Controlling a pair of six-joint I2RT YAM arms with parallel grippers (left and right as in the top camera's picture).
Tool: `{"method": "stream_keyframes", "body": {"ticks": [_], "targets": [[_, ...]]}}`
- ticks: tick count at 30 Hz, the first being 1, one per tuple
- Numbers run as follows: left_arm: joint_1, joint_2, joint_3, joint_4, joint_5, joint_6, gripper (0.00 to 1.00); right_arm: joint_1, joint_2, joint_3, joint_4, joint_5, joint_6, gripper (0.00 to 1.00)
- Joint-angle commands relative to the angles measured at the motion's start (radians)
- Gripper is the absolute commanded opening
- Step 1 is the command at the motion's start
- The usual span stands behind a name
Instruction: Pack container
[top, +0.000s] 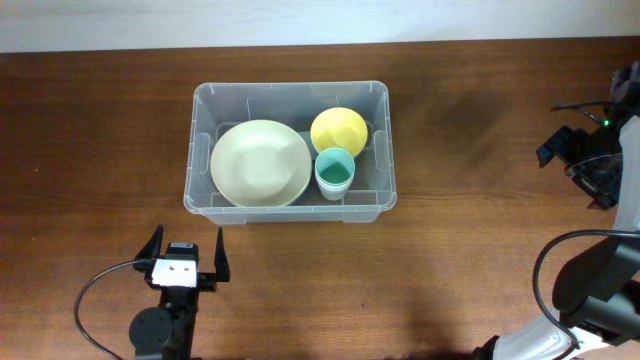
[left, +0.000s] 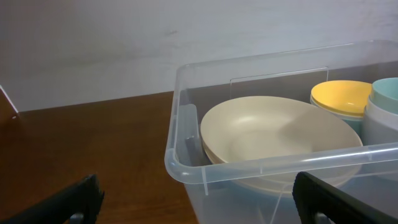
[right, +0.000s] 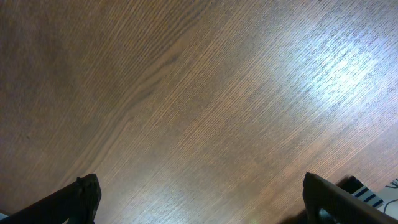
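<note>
Container (top: 290, 88), clear ribbed plastic, sits on the counter (top: 470, 250) toward its far edge; overhead we see its round cream bowl (top: 260, 163), right wrist only wood grain. Left claw (top: 188, 246), right claw (right: 199, 186) gape.

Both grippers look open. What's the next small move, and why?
Probably none beyond keeping both arms clear. The cream bowl, yellow bowl and teal cup already sit inside the container, and the left gripper and right gripper are open, holding nothing. Packing looks done.

Overhead top-down; left wrist low beside shared container (top: 290, 88).
</note>
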Motion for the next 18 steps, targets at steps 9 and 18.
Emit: {"method": "stream_keyframes", "body": {"ticks": [9,18], "targets": [[0.006,0.034,-0.004,-0.008,-0.018,-0.013,1.0,0.001,0.003,-0.005,0.0,0.002,0.004,0.99],[0.006,0.034,-0.004,-0.008,-0.018,-0.013,1.0,0.001,0.003,-0.005,0.0,0.002,0.004,0.99]]}}
